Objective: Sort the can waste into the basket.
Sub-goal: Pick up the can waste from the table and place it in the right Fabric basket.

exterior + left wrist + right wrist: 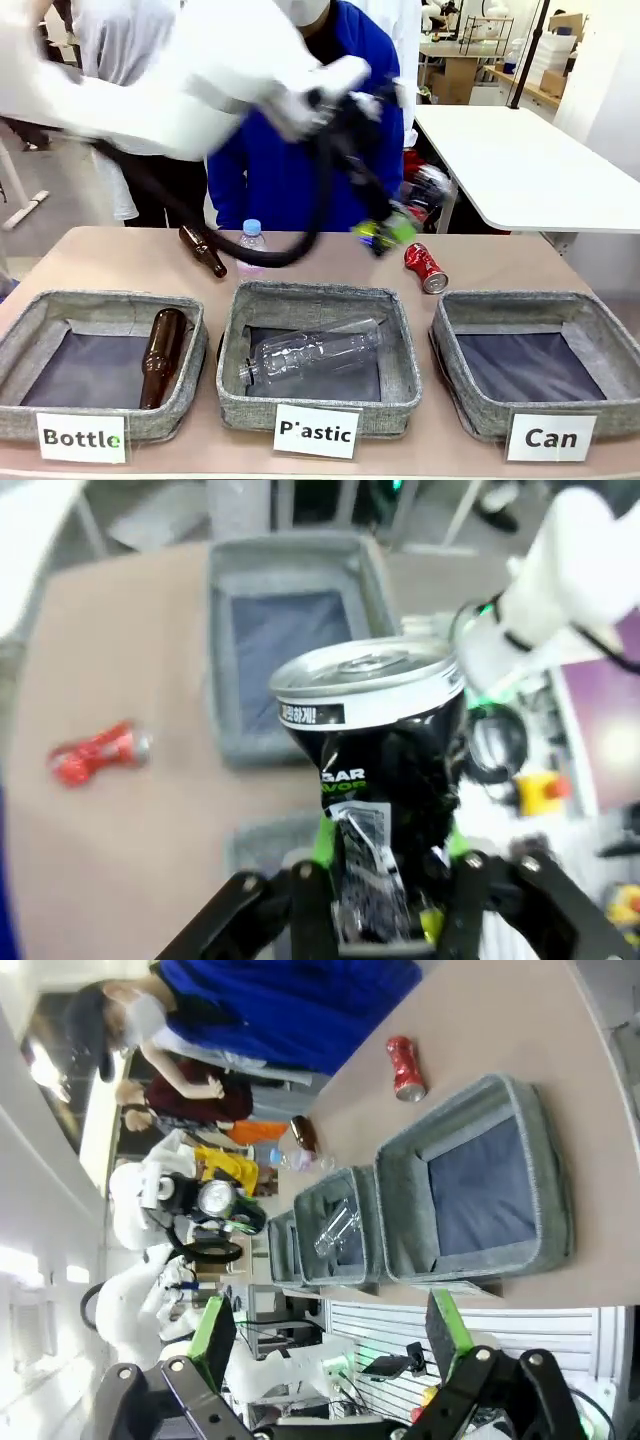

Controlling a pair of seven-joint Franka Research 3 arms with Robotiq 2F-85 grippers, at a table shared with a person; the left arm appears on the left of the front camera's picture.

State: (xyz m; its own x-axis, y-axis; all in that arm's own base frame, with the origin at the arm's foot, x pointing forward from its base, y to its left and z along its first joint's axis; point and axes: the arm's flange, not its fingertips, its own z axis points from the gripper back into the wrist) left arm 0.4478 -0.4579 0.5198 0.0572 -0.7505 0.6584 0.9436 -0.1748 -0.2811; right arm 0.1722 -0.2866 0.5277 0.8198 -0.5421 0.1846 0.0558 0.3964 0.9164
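Note:
My left gripper (pixel 385 232) hangs above the table behind the baskets, shut on a black can (pixel 388 230) with green-yellow print. In the left wrist view the black can (pixel 370 740) stands between the green pads, silver top toward the camera, over the table near the empty grey basket (pixel 215 660). A red, slightly crushed can (pixel 425 267) lies on the table just behind the basket (pixel 520 298) with the "Can" card (pixel 551 437). My right gripper (pixel 330 1335) is open and holds nothing, off to the side of the basket (pixel 455 1125); the red can (pixel 405 1067) lies beyond.
The "Plastic" basket (pixel 318 292) holds a clear bottle (pixel 310 355). The "Bottle" basket (pixel 100 300) holds a brown bottle (pixel 162 355). Another brown bottle (pixel 203 250) and a blue-capped plastic bottle (pixel 251 243) are at the back. A person in blue (pixel 350 60) stands at the far side.

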